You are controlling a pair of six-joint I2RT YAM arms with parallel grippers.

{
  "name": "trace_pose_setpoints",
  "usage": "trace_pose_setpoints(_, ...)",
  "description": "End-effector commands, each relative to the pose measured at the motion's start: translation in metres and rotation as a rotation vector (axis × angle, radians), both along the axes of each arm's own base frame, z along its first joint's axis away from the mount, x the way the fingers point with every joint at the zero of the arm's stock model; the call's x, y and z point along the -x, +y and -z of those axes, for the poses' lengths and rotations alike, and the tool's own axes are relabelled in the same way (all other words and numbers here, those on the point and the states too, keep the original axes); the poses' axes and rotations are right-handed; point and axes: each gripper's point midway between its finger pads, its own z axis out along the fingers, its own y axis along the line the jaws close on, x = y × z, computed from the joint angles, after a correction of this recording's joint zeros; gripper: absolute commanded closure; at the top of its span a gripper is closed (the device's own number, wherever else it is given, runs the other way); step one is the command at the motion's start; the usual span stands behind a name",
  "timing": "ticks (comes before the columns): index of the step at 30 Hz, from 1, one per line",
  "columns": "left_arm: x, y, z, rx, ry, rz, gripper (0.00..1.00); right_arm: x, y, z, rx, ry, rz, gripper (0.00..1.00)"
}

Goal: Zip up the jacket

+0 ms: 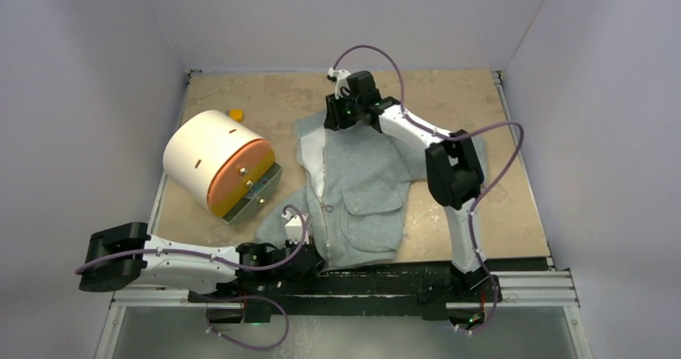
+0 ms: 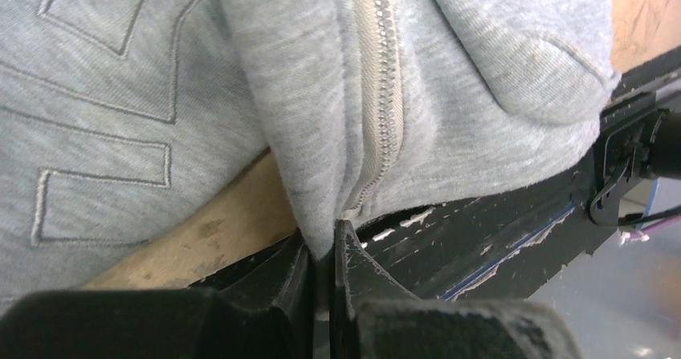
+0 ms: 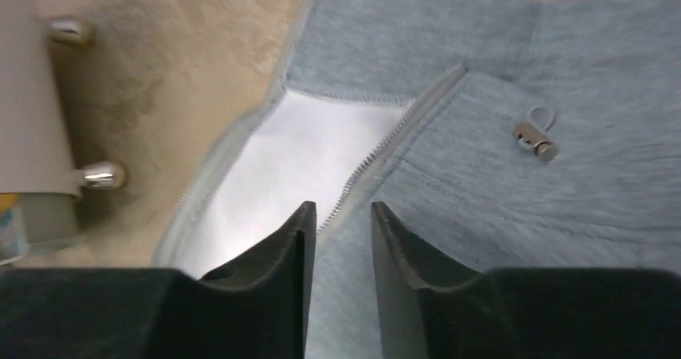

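Beige marbled tabletop (image 1: 241, 94) held the small light grey soft fabric jacket (image 1: 365, 174) lying flat at its middle, where the left gripper (image 2: 324, 246) pinched the near hem below the metal zipper (image 2: 377, 94), while the right gripper (image 3: 343, 214) hovered narrowly parted, holding nothing, over the far collar end.

We count one grey jacket (image 1: 357, 190), bearing one visible flap pocket (image 1: 372, 206) and one metal cord toggle (image 3: 536, 142); two grippers, the left gripper (image 2: 324, 250) and the right gripper (image 3: 343, 230); one white drum (image 1: 205, 154) with an orange face, three chrome studs (image 3: 71, 31) on it; one small yellow object (image 1: 236, 114).
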Motion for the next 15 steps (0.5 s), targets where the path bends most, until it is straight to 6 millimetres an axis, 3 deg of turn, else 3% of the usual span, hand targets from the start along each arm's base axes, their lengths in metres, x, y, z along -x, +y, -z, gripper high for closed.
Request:
trace_pose_setpoints(1, -0.004, 0.024, 0.009, -0.058, 0.029, -0.096, 1.00, -0.005, -0.008, 0.028, 0.031, 0.091, 0.023, 0.69)
trace_pose_setpoints(4, -0.003, 0.025, 0.009, -0.061, 0.037, -0.099, 1.00, -0.016, -0.035, 0.052, 0.032, 0.153, 0.146, 0.76)
trace_pose_setpoints(7, -0.003, 0.026, 0.011, -0.077, 0.045, -0.100, 1.00, -0.027, -0.080, 0.066, 0.033, 0.191, 0.299, 0.78)
trace_pose_setpoints(10, -0.002, 0.026, 0.014, -0.100, 0.052, -0.097, 1.00, -0.033, -0.135, 0.071, 0.028, 0.218, 0.455, 0.77)
trace_pose_setpoints(15, -0.009, 0.022, 0.013, -0.116, 0.053, -0.086, 1.00, -0.024, -0.224, 0.064, -0.026, 0.222, 0.660, 0.76)
